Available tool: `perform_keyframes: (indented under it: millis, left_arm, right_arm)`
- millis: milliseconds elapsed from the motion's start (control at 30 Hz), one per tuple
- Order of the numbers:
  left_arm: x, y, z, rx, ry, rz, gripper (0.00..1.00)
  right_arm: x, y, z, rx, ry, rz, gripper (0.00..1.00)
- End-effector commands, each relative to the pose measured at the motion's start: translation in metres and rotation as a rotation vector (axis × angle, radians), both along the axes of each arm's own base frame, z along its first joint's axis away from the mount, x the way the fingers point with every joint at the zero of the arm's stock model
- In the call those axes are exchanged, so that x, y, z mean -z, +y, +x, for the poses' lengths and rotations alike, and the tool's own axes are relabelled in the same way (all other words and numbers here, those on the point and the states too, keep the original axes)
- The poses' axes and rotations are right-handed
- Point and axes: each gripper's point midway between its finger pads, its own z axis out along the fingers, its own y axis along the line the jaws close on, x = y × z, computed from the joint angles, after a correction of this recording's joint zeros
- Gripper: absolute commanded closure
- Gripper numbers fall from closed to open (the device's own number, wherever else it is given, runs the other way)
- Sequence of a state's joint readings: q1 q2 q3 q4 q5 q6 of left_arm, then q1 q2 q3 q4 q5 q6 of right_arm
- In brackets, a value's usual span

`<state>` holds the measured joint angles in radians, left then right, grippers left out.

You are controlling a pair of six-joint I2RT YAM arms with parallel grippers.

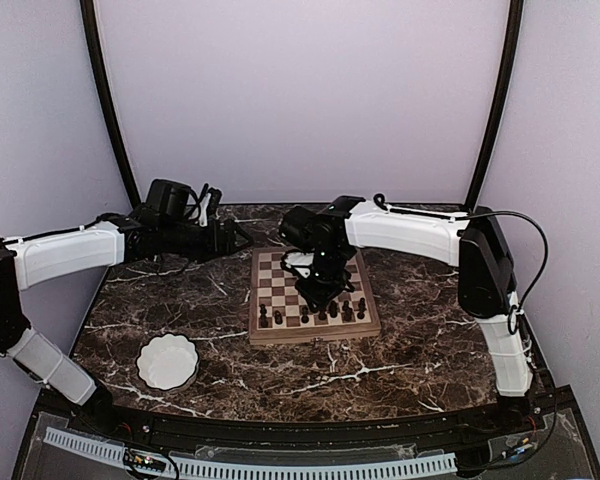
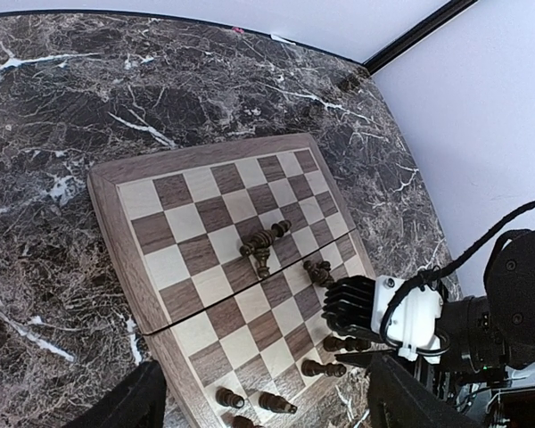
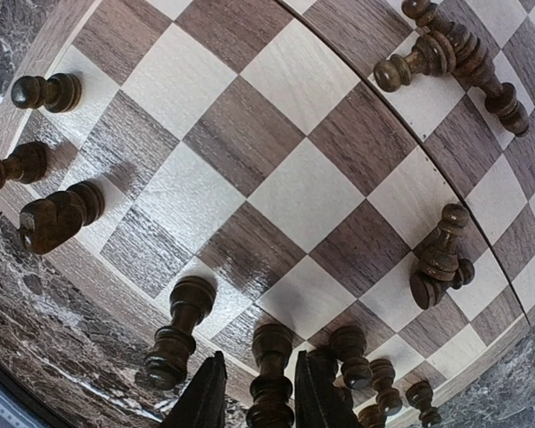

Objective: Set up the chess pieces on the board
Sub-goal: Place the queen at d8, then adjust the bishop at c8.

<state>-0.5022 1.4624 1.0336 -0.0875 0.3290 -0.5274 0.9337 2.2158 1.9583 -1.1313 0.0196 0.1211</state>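
Observation:
The board [image 1: 313, 335] lies on the marble table, right of centre. A row of dark chess pieces [image 1: 310, 313] stands along its near edge. My right gripper [image 1: 320, 290] hangs over that row. In the right wrist view its fingers [image 3: 205, 401] straddle one upright piece [image 3: 272, 357], jaws slightly apart with a thin gap at the left finger. Beside it stand further pieces [image 3: 176, 334]. Two pieces [image 3: 455, 45] lie crossed mid-board and another [image 3: 440, 259] is toppled. My left gripper [image 1: 242, 237] hovers open and empty off the board's far left corner; the left wrist view shows the board [image 2: 107, 192] below.
A white scalloped bowl [image 1: 167, 361] sits near the table's front left. Curved black frame posts rise at the back corners. The right arm's black wrist and white link [image 2: 410, 316] reach over the board's right side.

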Motion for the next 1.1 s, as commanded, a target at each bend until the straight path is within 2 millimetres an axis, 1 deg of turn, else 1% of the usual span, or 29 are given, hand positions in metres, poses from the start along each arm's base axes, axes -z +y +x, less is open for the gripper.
perform_keyframes:
  millis: [0, 167, 267, 433, 633, 833, 1067]
  left_arm:
    - [0.0, -0.003, 0.001, 0.013, 0.008, -0.012, 0.2]
    - [-0.001, -0.006, 0.003, 0.02, 0.009, -0.02, 0.2]
    - [-0.001, -0.007, 0.005, 0.023, 0.011, -0.024, 0.2]
    - [-0.001, -0.009, 0.004, 0.03, 0.016, -0.03, 0.2]
    - [0.002, -0.01, 0.004, 0.03, 0.021, -0.03, 0.2]
    - [0.004, -0.01, 0.004, 0.032, 0.03, -0.037, 0.2]
    - [0.003, -0.01, 0.004, 0.034, 0.027, -0.036, 0.2]
  right_arm:
    - [-0.03, 0.001, 0.008, 0.024, -0.038, 0.057, 0.71]
    - [-0.047, -0.009, 0.02, 0.056, -0.084, 0.065, 0.71]
    - [-0.048, -0.019, 0.026, 0.074, -0.093, 0.053, 0.72]
    - [-0.041, -0.034, 0.025, 0.091, -0.073, 0.026, 0.79]
    - [-0.031, -0.042, 0.016, 0.082, -0.037, 0.008, 0.8]
    - [-0.021, -0.039, 0.013, 0.078, -0.006, 0.003, 0.79]
    - [-0.014, -0.037, 0.011, 0.075, 0.018, 0.001, 0.79]
